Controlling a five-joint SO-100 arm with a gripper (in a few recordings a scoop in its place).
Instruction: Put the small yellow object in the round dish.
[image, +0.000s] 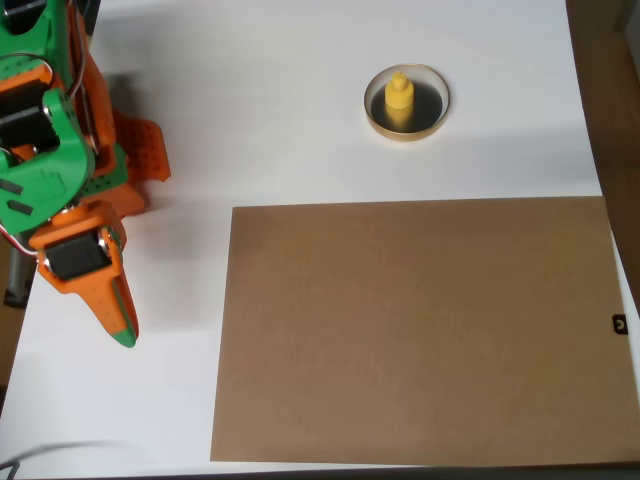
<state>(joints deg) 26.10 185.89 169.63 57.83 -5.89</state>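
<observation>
1. In the overhead view a large brown cardboard sheet lies flat on the desk, covering most of the lower right part; its top edge runs below the round dish, apart from it.
2. The orange and green arm stands at the left edge, well apart from the dish. Bare white desk lies between them, with nothing in the way.
3. The claw points down toward the lower left of the picture, its orange fingers ending in a green tip. The fingers appear drawn together with nothing between them.
4. The desk is white and smooth, with soft shadows beside the arm and a faint band of shade across its upper part.
5. A dark brown strip runs along the right edge beyond the desk; a small black piece sits at the cardboard's right side.
6. The small yellow object stands upright inside the round dish, slightly left of its middle. It is bright yellow, with a wider round base and a narrower knob on top.
7. The dish is shallow and circular, with a tan rim and a dark inside that reflects the yellow piece.
</observation>
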